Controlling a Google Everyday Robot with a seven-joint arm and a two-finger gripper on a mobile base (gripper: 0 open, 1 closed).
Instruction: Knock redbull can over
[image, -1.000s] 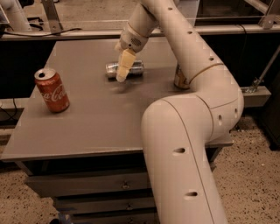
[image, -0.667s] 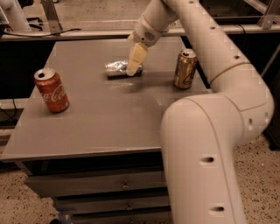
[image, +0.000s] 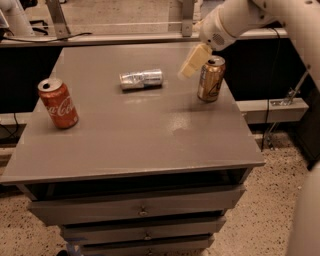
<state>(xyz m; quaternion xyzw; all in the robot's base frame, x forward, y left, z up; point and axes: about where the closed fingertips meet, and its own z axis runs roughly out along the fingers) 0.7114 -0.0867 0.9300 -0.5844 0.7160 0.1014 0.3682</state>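
1. Task status: the redbull can (image: 141, 79) lies flat on its side on the worktop (image: 130, 145), left of centre in the upper half of the frame, its long axis running roughly left to right. With the can down, the knock-over step is judged complete, and the step in hand is clearing away.

2. Gripper position: the gripper (image: 192, 64) hangs in the upper right of the frame, above the worktop. It is well apart from the fallen can and just to the upper left of the gold can (image: 210, 80). No contact with either can is visible.

3. Finger state: the fingers (image: 196, 57) show as one cream wedge from this angle, but are wide open with nothing between them.

4. Arm pose: the arm (image: 240, 17) enters from the top right corner and slopes down to the left. The wrist is angled so that the fingers point down and left towards the worktop.

5. Next move, as judged: a lift up and away to the right is called for, with care near the upright gold can, which stands close under the fingers. A careless sweep could topple it.

6. Other items: the Coca-Cola can (image: 59, 104) stands upright at the left edge of the worktop, far from the gripper.
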